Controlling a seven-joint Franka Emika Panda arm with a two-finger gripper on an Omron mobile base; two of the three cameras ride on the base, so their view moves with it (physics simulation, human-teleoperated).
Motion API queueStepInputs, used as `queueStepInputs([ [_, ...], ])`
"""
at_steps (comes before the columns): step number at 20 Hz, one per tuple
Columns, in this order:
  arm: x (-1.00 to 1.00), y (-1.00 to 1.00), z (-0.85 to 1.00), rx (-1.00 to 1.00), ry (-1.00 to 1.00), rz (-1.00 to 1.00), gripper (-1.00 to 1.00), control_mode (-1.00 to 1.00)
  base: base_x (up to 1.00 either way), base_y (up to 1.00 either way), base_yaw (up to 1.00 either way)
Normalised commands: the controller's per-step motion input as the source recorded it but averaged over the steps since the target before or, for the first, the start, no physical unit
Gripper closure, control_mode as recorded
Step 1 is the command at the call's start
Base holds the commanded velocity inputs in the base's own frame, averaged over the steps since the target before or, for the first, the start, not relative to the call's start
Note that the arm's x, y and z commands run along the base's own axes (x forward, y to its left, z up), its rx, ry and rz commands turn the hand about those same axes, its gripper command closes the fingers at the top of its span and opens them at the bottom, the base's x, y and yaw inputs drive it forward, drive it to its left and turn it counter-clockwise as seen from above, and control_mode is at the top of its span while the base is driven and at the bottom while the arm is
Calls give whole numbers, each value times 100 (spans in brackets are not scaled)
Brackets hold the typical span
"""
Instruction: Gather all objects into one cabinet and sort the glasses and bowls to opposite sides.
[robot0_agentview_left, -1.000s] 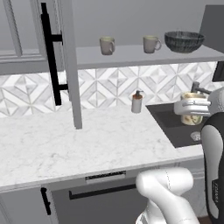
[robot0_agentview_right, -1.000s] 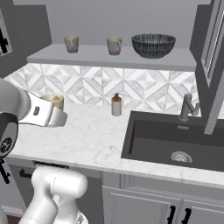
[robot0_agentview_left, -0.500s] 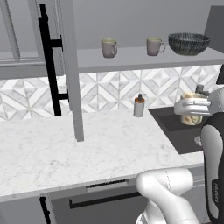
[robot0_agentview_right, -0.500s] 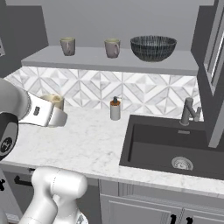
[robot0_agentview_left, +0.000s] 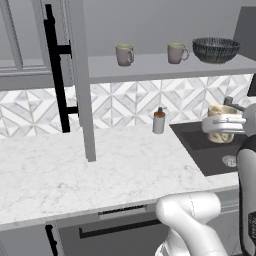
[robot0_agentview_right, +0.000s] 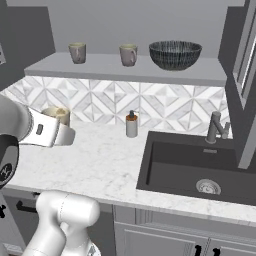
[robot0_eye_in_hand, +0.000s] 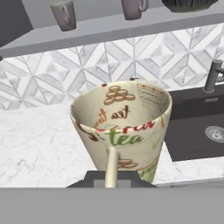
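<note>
My gripper (robot0_agentview_left: 223, 125) is shut on a cream-yellow mug (robot0_eye_in_hand: 122, 124) printed with "tea", held upright above the counter's right end, beside the sink; its handle points back at the hand. The same mug (robot0_agentview_right: 56, 115) sits at the end of my white forearm. Higher up, the open grey cabinet's shelf (robot0_agentview_left: 150, 68) carries two taupe mugs (robot0_agentview_left: 124, 54) (robot0_agentview_left: 176, 52) and, to their right, a wide dark patterned bowl (robot0_agentview_left: 215, 49). From the right base these mugs (robot0_agentview_right: 77, 52) (robot0_agentview_right: 128, 54) and the bowl (robot0_agentview_right: 175, 54) stand in the same order. The dark bowl is in view.
The cabinet's open door (robot0_agentview_left: 80, 85) with a black bar handle (robot0_agentview_left: 55, 65) juts out at the shelf's left end. A soap dispenser (robot0_agentview_right: 131, 125) stands against the backsplash. The dark sink (robot0_agentview_right: 165, 165) and its faucet (robot0_agentview_right: 216, 127) lie to the right, with another door edge (robot0_agentview_right: 245, 80) hanging above.
The whole picture has shifted slightly downward, so the camera has moved. The mug stays held in the gripper at the same spot in both base views.
</note>
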Motion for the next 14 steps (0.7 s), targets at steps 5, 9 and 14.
queueStepInputs([
  [5, -10, 20, 62, 0, -3, 15, 100, -100, 0, 0, 0],
  [9, 14, 10, 88, 0, 0, 3, 100, -100, 0, 0, 0],
  [14, 20, 9, 75, 0, 0, 0, 100, -100, 0, 0, 0],
])
